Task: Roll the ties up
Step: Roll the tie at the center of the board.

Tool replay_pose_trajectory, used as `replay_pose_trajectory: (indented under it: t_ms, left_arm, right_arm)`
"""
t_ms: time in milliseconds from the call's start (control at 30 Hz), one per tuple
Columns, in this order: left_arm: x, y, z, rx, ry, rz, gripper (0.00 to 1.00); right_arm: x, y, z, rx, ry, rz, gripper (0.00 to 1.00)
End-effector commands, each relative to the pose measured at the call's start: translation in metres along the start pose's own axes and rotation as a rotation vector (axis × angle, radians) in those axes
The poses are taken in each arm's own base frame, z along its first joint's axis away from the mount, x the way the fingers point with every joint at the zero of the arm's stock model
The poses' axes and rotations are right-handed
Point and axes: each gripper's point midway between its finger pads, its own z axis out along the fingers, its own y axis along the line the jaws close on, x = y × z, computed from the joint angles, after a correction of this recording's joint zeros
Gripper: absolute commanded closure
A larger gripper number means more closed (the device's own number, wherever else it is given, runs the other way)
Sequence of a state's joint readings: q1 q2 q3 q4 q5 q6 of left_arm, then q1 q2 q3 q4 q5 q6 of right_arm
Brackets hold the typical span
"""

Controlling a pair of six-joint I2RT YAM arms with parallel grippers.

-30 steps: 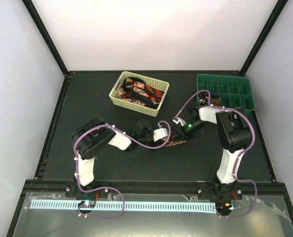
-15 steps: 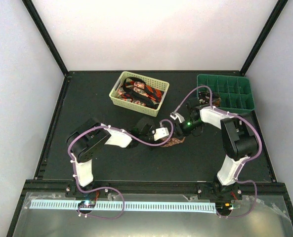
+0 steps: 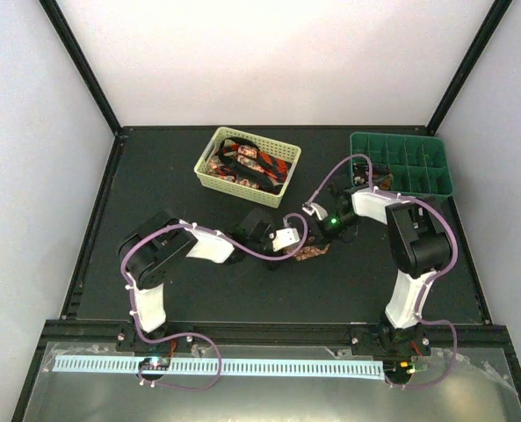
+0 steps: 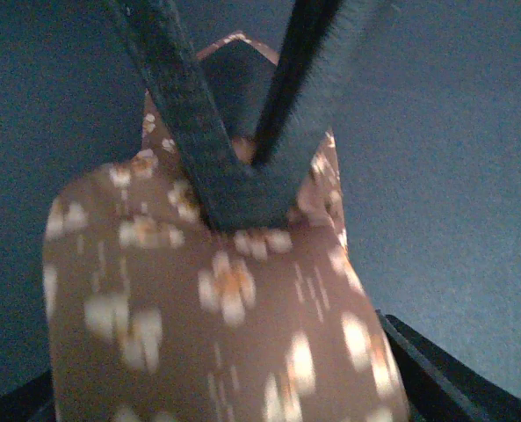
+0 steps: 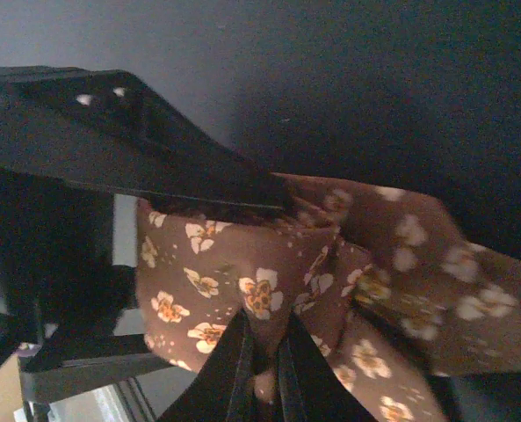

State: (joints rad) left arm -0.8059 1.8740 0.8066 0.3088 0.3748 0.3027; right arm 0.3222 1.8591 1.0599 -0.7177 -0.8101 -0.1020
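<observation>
**Right pinches the brown tie, left straddles it**

The black table [image 3: 155, 185] carries everything. My left arm [image 3: 212, 249] reaches across it from the near-left base toward the middle. My right arm [image 3: 414, 237] bends up and back leftward to meet it there. The green tray [image 3: 445, 183], divided into compartments, sits at the far right corner. The yellow basket [image 3: 209, 167] sits at the far middle, turned a little askew, with red-and-black ties [image 3: 247, 163] heaped inside it.

The brown tie [image 3: 313, 253] lies on the table near the middle, well apart from basket and tray, bunched into a short folded wad between my two wrists. Close up [image 5: 234, 264] it is brown cloth scattered with small pale flowers.

My left gripper [image 3: 302, 248] comes at the wad from the left. Its jaws stand apart with the cloth filling the space between them, and one finger [image 5: 128, 149] lies along the top of the fold. Whether they press the cloth I cannot tell.

My right gripper [image 5: 264, 347] comes from the right, its jaws drawn together on a pinch of the brown tie where the fabric gathers in creases. In the left wrist view its two fingers [image 4: 190, 132] meet in a V, tips down on the cloth.
</observation>
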Motion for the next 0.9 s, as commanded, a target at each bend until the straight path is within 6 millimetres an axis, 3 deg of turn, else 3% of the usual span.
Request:
replay_pose_trajectory:
  t_ms: [0,167,367,633,733,867]
  left_arm:
    - [0.01,-0.003,-0.008,0.024,-0.014,-0.03,0.29]
    - [-0.02,-0.003,-0.01,0.031,-0.136,0.015,0.22]
    - [-0.035,-0.002,0.002,0.051,-0.219,0.042,0.19]
    - [-0.042,-0.002,0.023,0.071,-0.244,0.038,0.24]
    - [-0.042,-0.002,0.027,0.072,-0.24,0.032,0.3]
    - [-0.036,0.002,0.03,0.052,-0.198,0.009,0.49]
  right_arm:
    - [0.017,-0.042,0.006,0.144,0.056,0.063,0.99]
    - [0.024,-0.059,0.005,0.203,0.076,0.106,0.98]
    - [0.026,-0.068,0.005,0.226,0.087,0.136,0.98]
    - [0.026,-0.07,0.007,0.227,0.085,0.139,0.98]
    - [0.027,-0.069,0.008,0.216,0.085,0.14,0.98]
    - [0.023,-0.063,0.006,0.203,0.07,0.123,0.98]
